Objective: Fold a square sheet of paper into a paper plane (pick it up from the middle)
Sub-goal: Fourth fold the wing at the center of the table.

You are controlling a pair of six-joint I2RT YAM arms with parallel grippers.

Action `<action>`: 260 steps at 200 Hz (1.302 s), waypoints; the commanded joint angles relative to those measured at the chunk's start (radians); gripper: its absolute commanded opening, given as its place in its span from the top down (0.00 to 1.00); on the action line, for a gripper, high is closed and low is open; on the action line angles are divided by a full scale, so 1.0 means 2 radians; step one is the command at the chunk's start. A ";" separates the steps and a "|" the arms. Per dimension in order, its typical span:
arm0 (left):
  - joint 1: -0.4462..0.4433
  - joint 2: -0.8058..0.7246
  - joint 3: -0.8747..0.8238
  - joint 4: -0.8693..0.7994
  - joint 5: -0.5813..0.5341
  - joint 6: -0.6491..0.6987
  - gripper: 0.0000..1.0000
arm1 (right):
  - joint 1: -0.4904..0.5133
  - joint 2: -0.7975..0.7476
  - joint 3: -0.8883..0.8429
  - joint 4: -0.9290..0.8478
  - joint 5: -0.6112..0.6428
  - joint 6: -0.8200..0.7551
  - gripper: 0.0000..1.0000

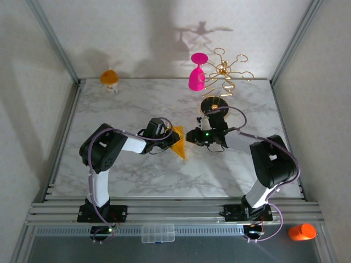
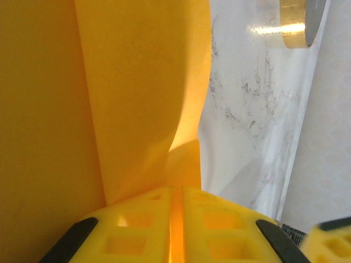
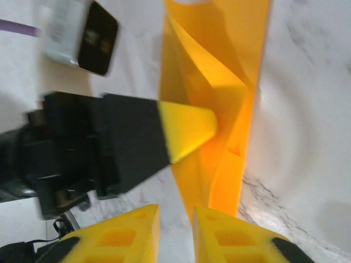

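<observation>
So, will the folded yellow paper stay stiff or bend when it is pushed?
Probably floppy: the folded paper curves loosely beyond the left end effector pinching it. Likely light and easy to tear, since light glows through the thin sheet. Its creases may add some stiffness lengthwise, so a sideways push would probably bend it.

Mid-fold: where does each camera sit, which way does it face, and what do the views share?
Top external: above and behind the bases, looking down on the marble table, left arm, right arm and folded yellow-orange paper sheet.
Left wrist: on the left arm, looking along the left gripper, shut on the paper, towards the gold-rimmed round rack base.
Right wrist: on the right arm, looking past the right gripper at the paper and left gripper.
Shared: all three show the paper.
</observation>
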 commanded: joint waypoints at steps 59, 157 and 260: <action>0.002 0.023 -0.004 -0.046 -0.010 0.003 0.87 | 0.049 0.043 0.015 0.010 -0.019 -0.016 0.92; 0.004 0.029 -0.003 -0.052 -0.012 -0.008 0.88 | 0.059 0.092 0.023 -0.003 0.011 -0.015 0.94; 0.005 0.033 -0.003 -0.056 -0.013 -0.010 0.88 | 0.059 0.105 0.015 0.000 0.007 -0.013 0.95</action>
